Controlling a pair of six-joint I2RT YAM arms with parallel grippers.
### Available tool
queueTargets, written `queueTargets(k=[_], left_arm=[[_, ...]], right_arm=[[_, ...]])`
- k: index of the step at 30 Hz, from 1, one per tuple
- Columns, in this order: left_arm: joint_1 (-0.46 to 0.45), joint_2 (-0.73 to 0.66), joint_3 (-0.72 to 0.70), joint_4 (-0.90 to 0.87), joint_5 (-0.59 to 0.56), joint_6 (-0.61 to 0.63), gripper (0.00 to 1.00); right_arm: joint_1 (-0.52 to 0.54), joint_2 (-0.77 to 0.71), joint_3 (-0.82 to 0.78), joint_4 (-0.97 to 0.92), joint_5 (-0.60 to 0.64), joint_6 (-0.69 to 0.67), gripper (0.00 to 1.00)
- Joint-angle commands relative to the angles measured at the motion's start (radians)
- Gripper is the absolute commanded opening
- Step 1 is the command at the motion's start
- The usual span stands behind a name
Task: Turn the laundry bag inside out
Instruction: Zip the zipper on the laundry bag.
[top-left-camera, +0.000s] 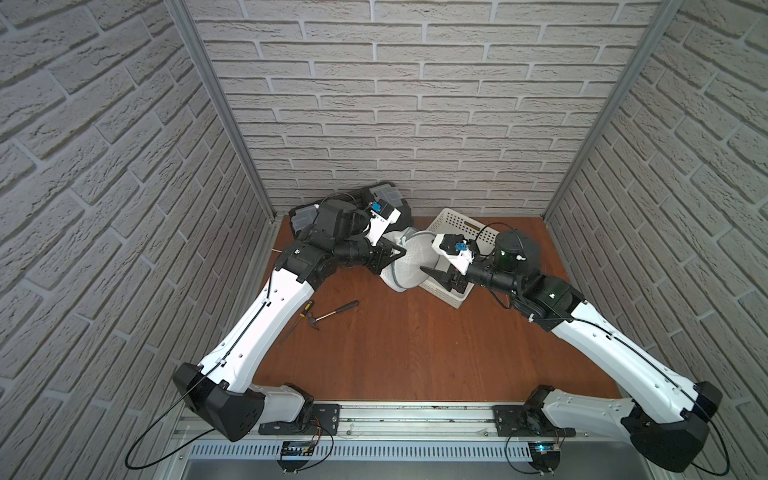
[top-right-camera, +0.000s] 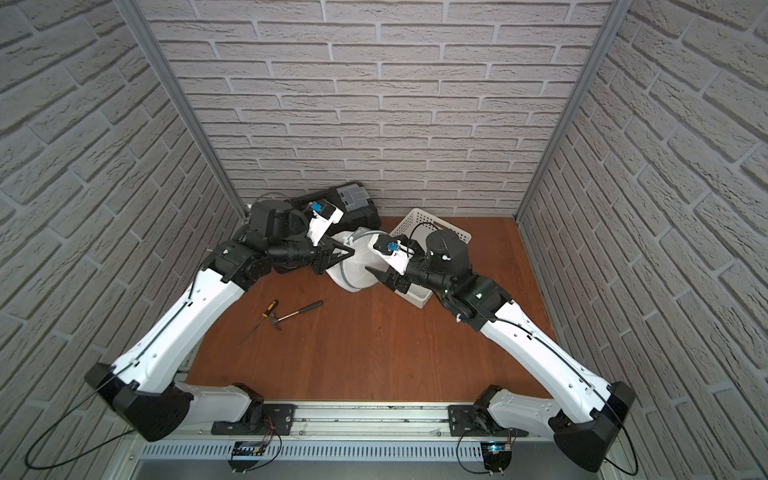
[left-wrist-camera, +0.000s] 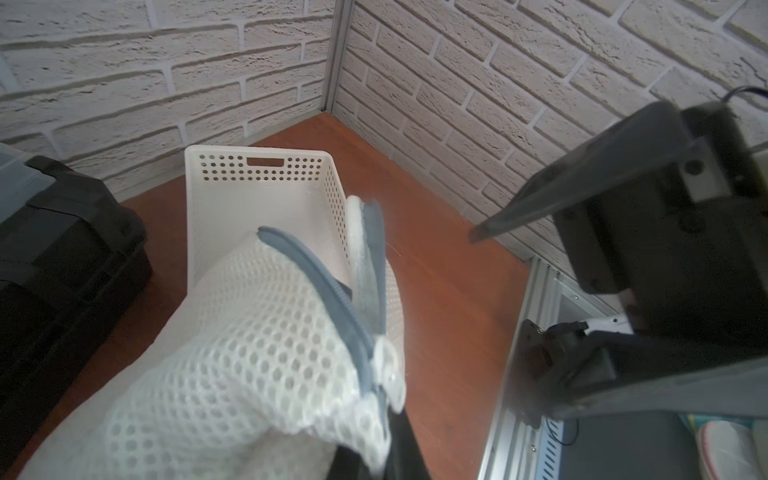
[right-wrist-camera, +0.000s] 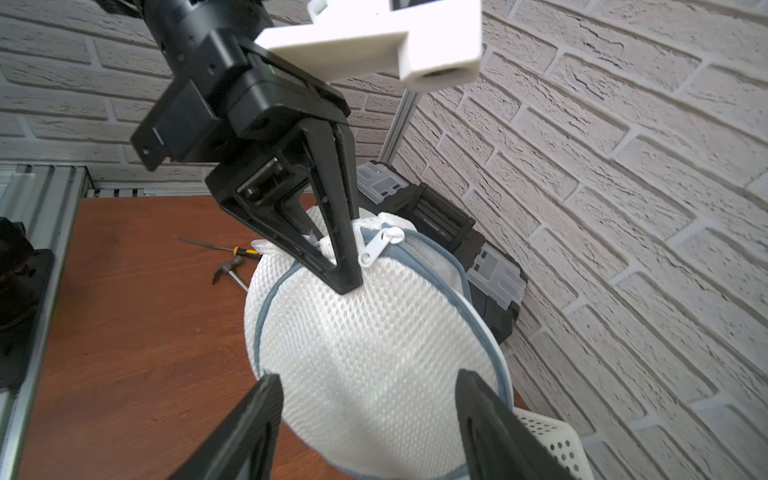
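Laundry bag, small, round, white mesh with grey zipper trim, is held up between the arms. The left gripper has its jaws pressed together on a fold beside the zipper pull. The right gripper stands spread around the dome, gripping nothing. Pushing the dome could pull that thin fold free, and the bag would likely drop by the white perforated plastic basket.

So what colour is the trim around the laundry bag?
Grey-blue trim on the white mesh laundry bag; clearest in the right wrist view.
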Motion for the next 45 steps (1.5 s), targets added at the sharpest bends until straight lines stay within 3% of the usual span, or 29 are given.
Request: queueTargets(k=[1, 11, 31, 45], left_arm=[[-0.003, -0.001, 0.035, 0.011, 0.112, -0.043, 0.00], [-0.005, 0.011, 0.040, -0.031, 0.160, -0.013, 0.00], [-0.022, 0.040, 0.059, -0.081, 0.191, 0.014, 0.00], [-0.028, 0.049, 0.076, -0.142, 0.151, 0.043, 0.00]], right_arm=[[0.004, 0.014, 0.026, 0.111, -0.047, -0.162, 0.70], [0.008, 0.043, 0.066, 0.065, 0.030, -0.279, 0.68], [0.054, 0.094, 0.095, 0.103, 0.075, -0.322, 0.65], [0.062, 0.073, 0.080, 0.208, 0.301, -0.286, 0.55]])
